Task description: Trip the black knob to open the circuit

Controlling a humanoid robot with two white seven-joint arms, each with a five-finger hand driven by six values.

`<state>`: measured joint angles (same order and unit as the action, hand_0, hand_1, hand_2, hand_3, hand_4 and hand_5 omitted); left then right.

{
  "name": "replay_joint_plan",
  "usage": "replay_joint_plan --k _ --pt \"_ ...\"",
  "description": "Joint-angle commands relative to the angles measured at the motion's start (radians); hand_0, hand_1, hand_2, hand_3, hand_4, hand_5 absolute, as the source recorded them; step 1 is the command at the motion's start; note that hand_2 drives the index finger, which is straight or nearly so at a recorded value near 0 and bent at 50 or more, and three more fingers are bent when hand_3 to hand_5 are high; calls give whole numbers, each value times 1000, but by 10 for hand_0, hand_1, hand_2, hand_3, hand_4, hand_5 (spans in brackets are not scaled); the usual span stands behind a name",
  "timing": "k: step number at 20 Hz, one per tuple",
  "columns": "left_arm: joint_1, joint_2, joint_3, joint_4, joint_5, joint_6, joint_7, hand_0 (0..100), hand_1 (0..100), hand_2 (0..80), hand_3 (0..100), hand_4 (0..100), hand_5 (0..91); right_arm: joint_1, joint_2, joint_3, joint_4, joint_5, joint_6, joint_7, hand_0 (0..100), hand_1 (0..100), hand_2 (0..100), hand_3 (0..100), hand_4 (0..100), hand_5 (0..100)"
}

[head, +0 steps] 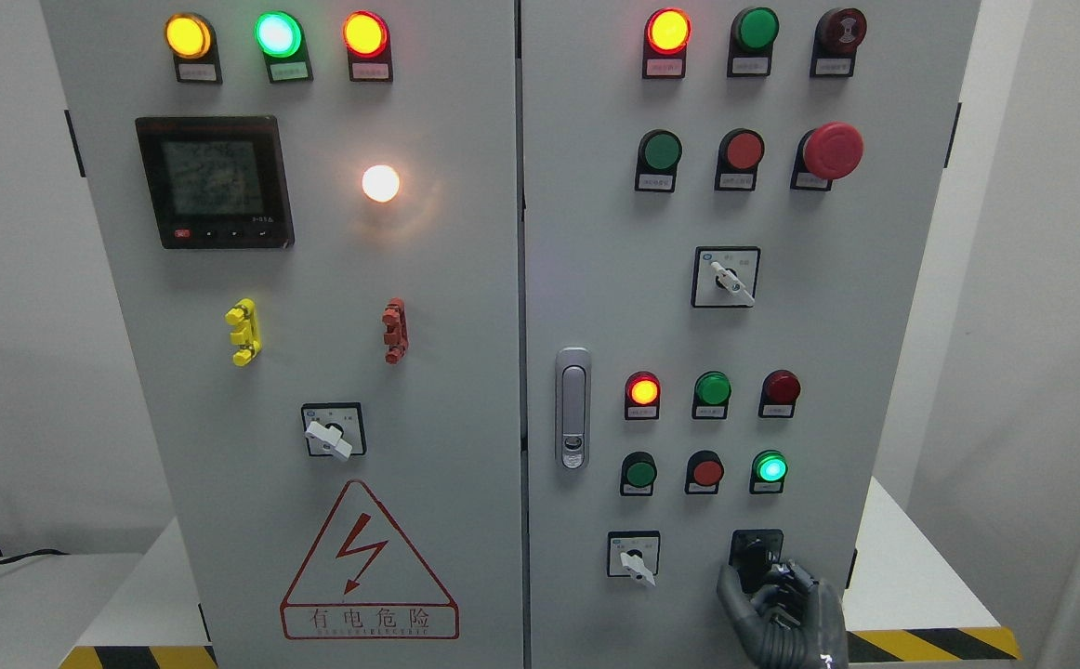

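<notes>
The black knob (pixel 754 550) sits on its black square plate at the bottom right of the right cabinet door (pixel 596 279). My right hand (pixel 763 590) comes up from the bottom edge just below it. The dark thumb (pixel 729 595) stands left of the knob's lower end. The curled fingers (pixel 793 578) press in from the right, so the hand pinches the knob's handle. The knob's lower part is partly hidden behind the fingers. My left arm does not show.
A white selector switch (pixel 634 557) sits just left of the knob. Above are a lit green lamp (pixel 769 467) and a red button (pixel 706 472). The door handle (pixel 572 409) is further left. Hazard striping (pixel 930 643) runs along the cabinet base.
</notes>
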<state>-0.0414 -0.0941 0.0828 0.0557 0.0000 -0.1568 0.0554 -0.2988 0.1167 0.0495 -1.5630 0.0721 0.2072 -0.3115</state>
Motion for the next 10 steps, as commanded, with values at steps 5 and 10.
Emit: replay_joint_plan --k 5,10 --pt "0 -1 0 0 -31 0 0 120 389 0 0 0 0 -2 1 -2 1 3 -9 -1 348 835 503 843 848 972" --pt "0 -1 0 0 -31 0 0 120 389 0 0 0 0 -2 1 -5 0 3 -9 -1 348 830 504 843 848 971"
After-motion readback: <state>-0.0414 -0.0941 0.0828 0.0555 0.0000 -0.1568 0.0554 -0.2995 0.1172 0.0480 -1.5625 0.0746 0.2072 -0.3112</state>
